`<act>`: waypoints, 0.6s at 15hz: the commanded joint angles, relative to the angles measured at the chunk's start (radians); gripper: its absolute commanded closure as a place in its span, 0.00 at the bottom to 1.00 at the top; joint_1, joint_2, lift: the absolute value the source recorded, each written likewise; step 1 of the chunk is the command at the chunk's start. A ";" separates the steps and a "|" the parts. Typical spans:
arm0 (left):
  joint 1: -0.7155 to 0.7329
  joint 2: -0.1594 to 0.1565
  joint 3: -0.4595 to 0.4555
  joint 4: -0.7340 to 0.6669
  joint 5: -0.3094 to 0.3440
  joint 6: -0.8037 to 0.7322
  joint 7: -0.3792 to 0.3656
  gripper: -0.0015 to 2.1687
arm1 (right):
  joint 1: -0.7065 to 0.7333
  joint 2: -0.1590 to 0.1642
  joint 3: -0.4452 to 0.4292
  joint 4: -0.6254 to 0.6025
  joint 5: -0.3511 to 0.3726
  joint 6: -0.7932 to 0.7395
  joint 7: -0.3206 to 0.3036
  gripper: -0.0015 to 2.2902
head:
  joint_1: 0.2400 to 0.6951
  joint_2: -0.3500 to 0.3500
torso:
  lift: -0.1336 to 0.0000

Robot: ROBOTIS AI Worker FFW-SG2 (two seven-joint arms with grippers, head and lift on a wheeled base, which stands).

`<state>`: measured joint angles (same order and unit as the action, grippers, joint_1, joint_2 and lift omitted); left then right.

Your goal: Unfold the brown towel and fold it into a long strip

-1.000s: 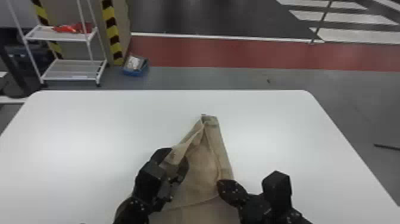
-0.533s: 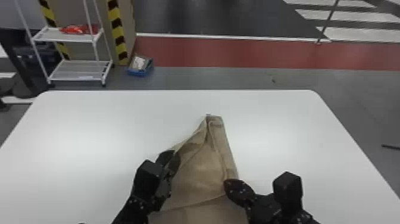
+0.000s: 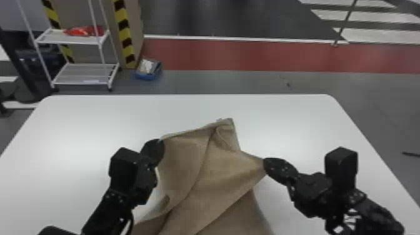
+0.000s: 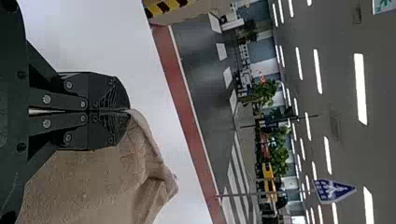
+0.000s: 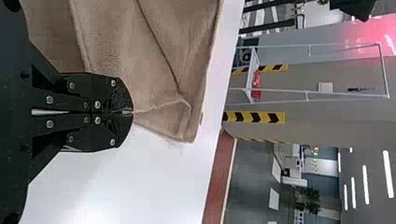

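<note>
The brown towel spreads between both grippers, creased and layered, with a pointed corner at its far end and its near part running off the bottom edge. At its upper left edge my left gripper is shut on it. My right gripper is shut on a corner pulled out to the right. In the left wrist view the closed left gripper pinches an edge of the towel. The right wrist view has the right gripper closed on a towel tip, with folds beside it.
The white table lies under the towel, bare on both sides and along its far edge. Beyond it on the floor stand a white shelf rack and a blue box.
The grippers have moved apart, left one to the left and right one to the right, drawing the towel wider between them. Both also stand farther forward over the table.
</note>
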<state>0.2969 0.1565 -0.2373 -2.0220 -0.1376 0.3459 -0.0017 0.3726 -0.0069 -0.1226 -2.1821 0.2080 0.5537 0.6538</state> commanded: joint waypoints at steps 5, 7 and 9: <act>0.042 0.000 0.279 -0.207 0.124 0.267 0.003 0.90 | -0.201 -0.035 -0.290 0.076 -0.010 0.105 0.087 0.73 | 1.00 0.40 | 0.08; 0.064 0.000 0.375 -0.267 0.168 0.365 -0.011 0.90 | -0.216 -0.084 -0.376 0.165 -0.065 0.105 0.087 0.73 | 1.00 0.39 | 0.08; 0.079 0.000 0.437 -0.311 0.223 0.433 -0.023 0.90 | -0.218 -0.097 -0.394 0.200 -0.091 0.102 0.104 0.73 | 1.00 0.37 | 0.08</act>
<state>0.3667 0.1564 0.1603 -2.3023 0.0557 0.7315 -0.0205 0.1567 -0.0952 -0.5030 -2.0058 0.1338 0.6579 0.7520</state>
